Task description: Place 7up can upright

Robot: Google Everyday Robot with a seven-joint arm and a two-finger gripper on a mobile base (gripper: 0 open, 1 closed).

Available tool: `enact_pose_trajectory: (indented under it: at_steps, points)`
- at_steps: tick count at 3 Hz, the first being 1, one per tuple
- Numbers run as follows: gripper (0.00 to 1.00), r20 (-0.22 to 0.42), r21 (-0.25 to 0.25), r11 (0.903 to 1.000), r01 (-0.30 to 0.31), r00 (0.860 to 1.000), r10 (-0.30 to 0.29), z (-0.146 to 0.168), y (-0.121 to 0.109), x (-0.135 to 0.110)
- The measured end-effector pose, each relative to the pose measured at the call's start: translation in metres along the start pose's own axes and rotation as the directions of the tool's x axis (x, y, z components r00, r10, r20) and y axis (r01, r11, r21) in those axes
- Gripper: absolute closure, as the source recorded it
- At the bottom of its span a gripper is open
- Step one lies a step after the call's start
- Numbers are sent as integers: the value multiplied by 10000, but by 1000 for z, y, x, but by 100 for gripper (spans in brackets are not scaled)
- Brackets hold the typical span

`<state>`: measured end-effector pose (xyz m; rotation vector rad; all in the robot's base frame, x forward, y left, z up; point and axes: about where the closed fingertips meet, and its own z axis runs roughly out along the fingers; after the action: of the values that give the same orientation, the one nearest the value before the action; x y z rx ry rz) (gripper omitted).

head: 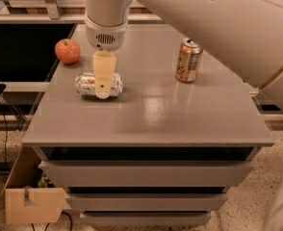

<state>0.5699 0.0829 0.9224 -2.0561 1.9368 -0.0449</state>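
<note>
The 7up can (pixel 87 84) lies on its side on the left part of the grey tabletop (pixel 151 109), silver-white with a green band and small orange-red marks. My gripper (pixel 103 88) hangs straight down from the white arm and sits directly over the middle of the can, its cream finger (pixel 103 71) covering the can's centre. The tip is still well above the can. The part of the can behind the finger is hidden.
A red apple (pixel 67 51) sits at the far left of the table, just behind the can. A copper-orange can (pixel 188 60) stands upright to the right. A cardboard box (pixel 33 203) is on the floor at the lower left. My large arm fills the upper right.
</note>
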Motion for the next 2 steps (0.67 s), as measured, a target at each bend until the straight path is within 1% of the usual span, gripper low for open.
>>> enact_pose_trajectory:
  at_steps: [1, 2]
  points:
    - [0, -45, -103, 9999, 46, 10000, -46, 19, -8, -14]
    - [0, -160, -275, 9995, -143, 9998, 139, 39, -8, -23]
